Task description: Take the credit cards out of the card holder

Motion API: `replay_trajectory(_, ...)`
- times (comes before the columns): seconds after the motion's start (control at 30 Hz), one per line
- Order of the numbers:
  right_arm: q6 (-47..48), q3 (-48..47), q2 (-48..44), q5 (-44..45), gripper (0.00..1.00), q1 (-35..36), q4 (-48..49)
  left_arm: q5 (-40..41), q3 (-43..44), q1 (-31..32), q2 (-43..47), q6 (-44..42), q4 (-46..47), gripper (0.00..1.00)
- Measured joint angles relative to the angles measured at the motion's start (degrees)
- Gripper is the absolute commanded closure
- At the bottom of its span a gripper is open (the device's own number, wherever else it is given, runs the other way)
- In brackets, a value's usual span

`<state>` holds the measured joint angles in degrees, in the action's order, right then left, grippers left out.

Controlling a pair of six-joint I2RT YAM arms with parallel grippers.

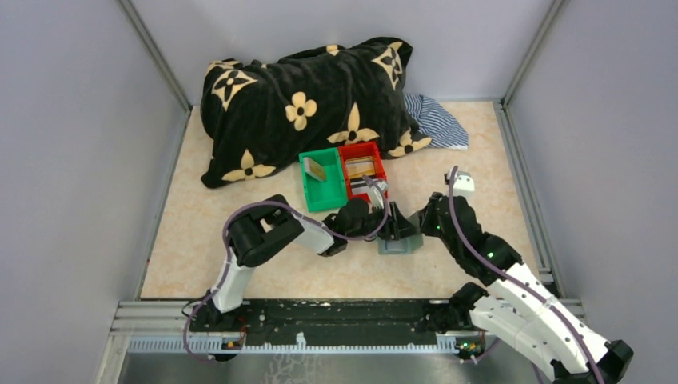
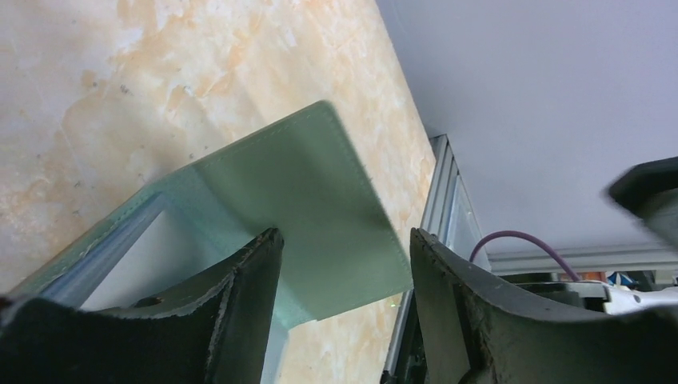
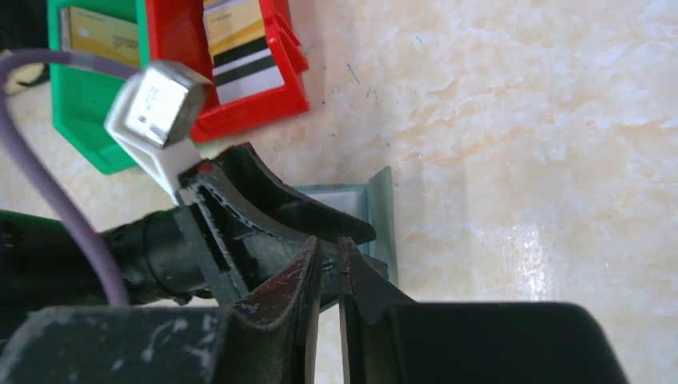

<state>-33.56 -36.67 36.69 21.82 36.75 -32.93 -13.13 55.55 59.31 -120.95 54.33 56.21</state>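
on the tabletop (image 1: 184, 240), credit cards (image 3: 240, 48) lie in the green bin (image 3: 80, 120) and the red bin (image 3: 256, 112), just beside them the left gripper (image 2: 345, 244) hangs spread wide over the propped-up card holder (image 2: 304, 176), and the right gripper (image 3: 329, 252) hangs nearly shut well above it

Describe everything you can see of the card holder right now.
The card holder is a small grey-green wallet, leather-like with a stitched edge and a blue-grey inside with a pale pocket. It sits opened on the marbled table, just nearer the arms than the red bin, with one panel tilted up. The left gripper hangs open at the raised panel. The right gripper is well above it, fingers nearly together.
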Motion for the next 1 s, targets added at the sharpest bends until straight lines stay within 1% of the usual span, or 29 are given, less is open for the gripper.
replay_trajectory(0.2, -0.09, -0.24, -2.19, 1.31, 0.83, 0.00, -0.79, 0.00, 1.29, 0.17, -2.58, 0.50, -1.25, 0.29)
replay_trajectory(0.23, -0.11, -0.24, -2.16, 1.36, 0.79, 0.00, -0.96, 0.00, 1.97, 0.20, -2.75, 0.52, -1.70, 0.29)
replay_trajectory(0.3, -0.52, -0.24, -2.10, 1.51, 0.65, 0.00, -1.11, 0.00, 2.93, 0.24, -3.06, 0.70, -2.62, 0.27)
replay_trajectory(0.33, -1.09, -0.20, -2.03, 1.51, 0.61, -0.02, -1.09, 0.00, 3.13, 0.24, -3.10, 0.81, -2.84, 0.27)
replay_trajectory(0.37, -1.46, -0.17, -1.84, 1.53, 0.59, -0.02, -1.09, 0.00, 3.19, 0.24, -3.10, 0.92, -3.02, 0.27)
replay_trajectory(0.43, -2.60, -0.07, -1.20, 1.51, 0.59, -0.13, -1.03, 0.02, 3.39, 0.24, -3.10, 1.03, -3.32, 0.27)
replay_trajectory(0.5, -3.65, 0.31, 0.13, 1.01, 0.64, -0.68, -0.46, 0.02, 3.54, 0.24, -3.10, 1.03, -3.67, 0.26)
replay_trajectory(0.57, -4.59, 1.07, 1.77, -0.20, 0.73, -1.68, 0.39, 0.02, 3.56, 0.24, -3.10, 0.98, -3.76, 0.26)
replay_trajectory(0.63, -5.81, 1.90, 3.61, -2.64, 0.85, -3.19, 1.22, 0.04, 3.56, 0.24, -3.06, 0.96, -3.76, 0.27)
replay_trajectory(0.67, -6.47, 2.36, 4.39, -4.02, 0.94, -4.09, 1.79, 0.09, 3.50, 0.24, -3.04, 0.92, -3.74, 0.26)
replay_trajectory(0.7, -6.82, 2.62, 4.81, -5.16, 1.00, -4.92, 2.12, 0.15, 3.34, 0.26, -2.99, 0.87, -3.69, 0.26)
replay_trajectory(0.87, -9.16, 3.93, 5.60, -11.41, 1.00, -10.38, 6.80, 0.74, 1.88, 0.35, -2.60, 0.44, -2.19, 0.26)
replay_trajectory(1.0, -9.01, 4.02, 9.73, -13.46, 1.00, -11.43, 9.68, 0.92, 0.70, 0.33, -2.43, 0.15, -0.59, 0.27)
